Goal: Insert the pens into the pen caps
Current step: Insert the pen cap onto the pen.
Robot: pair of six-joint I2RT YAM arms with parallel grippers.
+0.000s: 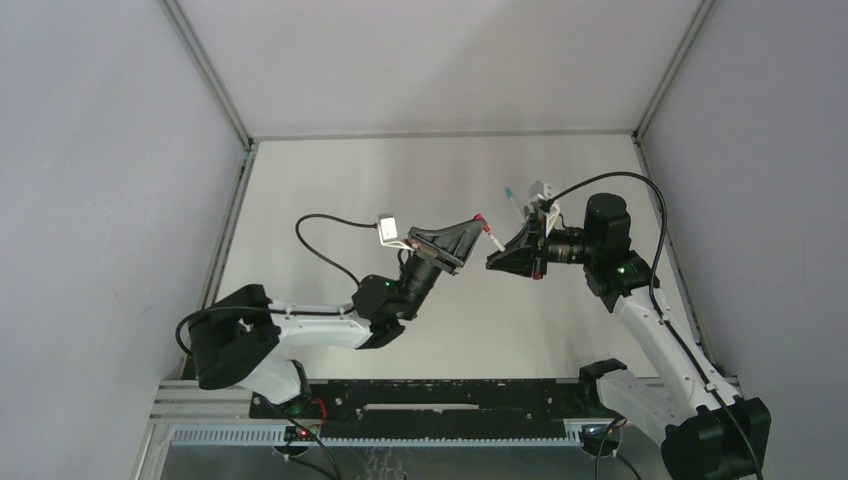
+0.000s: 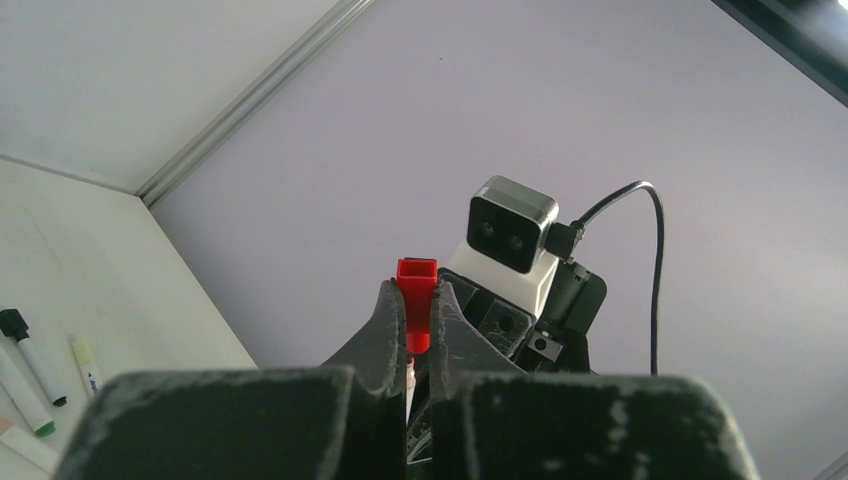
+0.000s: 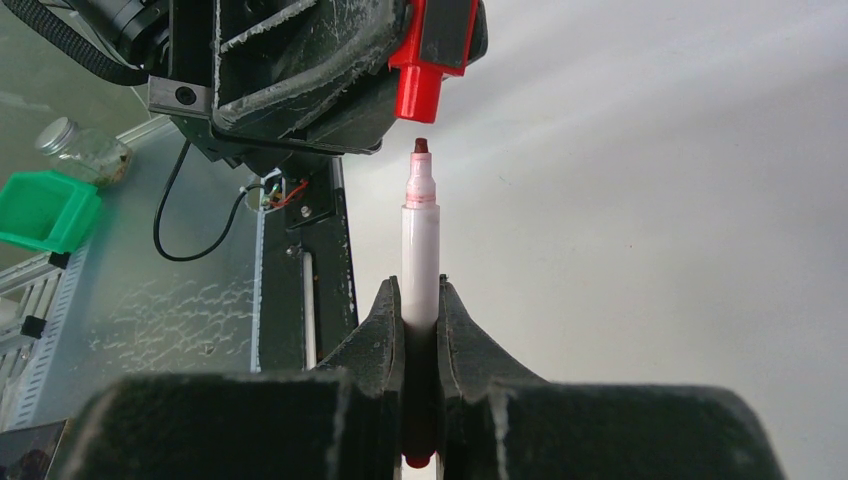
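Note:
My left gripper [image 2: 417, 287] is shut on a red pen cap [image 2: 417, 305], which sticks out past the fingertips. In the top view this gripper [image 1: 476, 224] is raised mid-table and faces my right gripper [image 1: 494, 260]. My right gripper [image 3: 421, 292] is shut on a white-barrelled pen [image 3: 421, 250] with a dark red tip, held along the finger line. In the right wrist view the tip points at the open end of the red cap [image 3: 420, 85], with a small gap between them. The pen [image 1: 492, 240] spans the space between the two grippers.
Other pens lie on the table: a black-ended one [image 2: 30, 350], a green-ended one [image 2: 25, 400] and a yellow-green one [image 2: 86, 362]. A teal-ended pen [image 1: 513, 201] lies behind the right gripper. A green bin [image 3: 45, 210] and a glass jar [image 3: 80, 150] sit beyond the near edge.

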